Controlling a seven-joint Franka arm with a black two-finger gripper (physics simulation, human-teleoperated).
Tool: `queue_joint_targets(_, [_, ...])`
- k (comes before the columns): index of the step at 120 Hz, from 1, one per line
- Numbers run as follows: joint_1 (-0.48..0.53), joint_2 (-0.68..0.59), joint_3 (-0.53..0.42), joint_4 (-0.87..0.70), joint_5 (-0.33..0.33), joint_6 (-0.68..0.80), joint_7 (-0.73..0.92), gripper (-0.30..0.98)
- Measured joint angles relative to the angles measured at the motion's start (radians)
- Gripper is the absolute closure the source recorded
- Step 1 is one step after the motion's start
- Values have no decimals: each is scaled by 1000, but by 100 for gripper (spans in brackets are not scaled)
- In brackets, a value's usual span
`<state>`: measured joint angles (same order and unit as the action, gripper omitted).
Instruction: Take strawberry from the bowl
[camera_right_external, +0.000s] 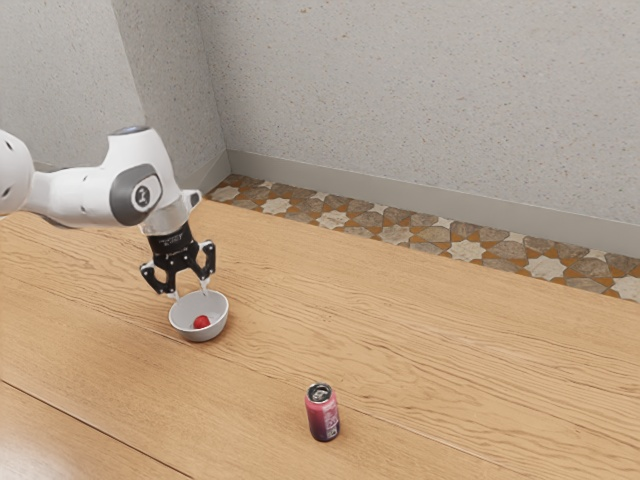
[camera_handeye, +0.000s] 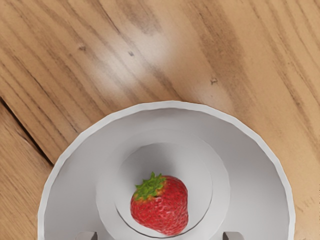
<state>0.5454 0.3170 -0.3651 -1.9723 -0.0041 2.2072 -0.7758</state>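
Exterior view shows the end effector (camera_right_external: 190, 291) above the white bowl (camera_right_external: 205, 335), fingers spread wide, gripping nothing. The strawberry (camera_handeye: 161, 205) lies on the bowl's bottom, green cap attached, between the fingertips' positions but untouched in the wrist view. A pink-and-dark can (camera_right_external: 321, 416) stands upright on the desk (camera_right_external: 420, 350), well apart from the bowl; pale vertical lettering (camera_right_external: 332, 418) on its side, brand not legible. Markings on the end effector's black housing: likewise unreadable.

And there hung the tool (camera_right_external: 190, 293), fingers (camera_right_external: 205, 286) apart, over the bowl (camera_right_external: 218, 323), strawberry (camera_right_external: 201, 322) inside, while a pink soda can (camera_right_external: 322, 416) stood on the bench (camera_right_external: 450, 350)!
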Motion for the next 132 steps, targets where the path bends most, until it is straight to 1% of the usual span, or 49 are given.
queue_joint_targets(9, [1,5,1,-15,8,31,-49,40])
queue_joint_targets(20, [-3,50,5,-16,13,68,-100,40])
queue_joint_targets(50, [-11,114,7,-10,17,131,-207,39])
queue_joint_targets(89, [-3,126,-1,-15,9,153,-257,39])
queue_joint_targets(110, [-1,127,-2,-15,18,154,-287,55])
queue_joint_targets(132, [0,116,-3,-16,27,150,-323,64])
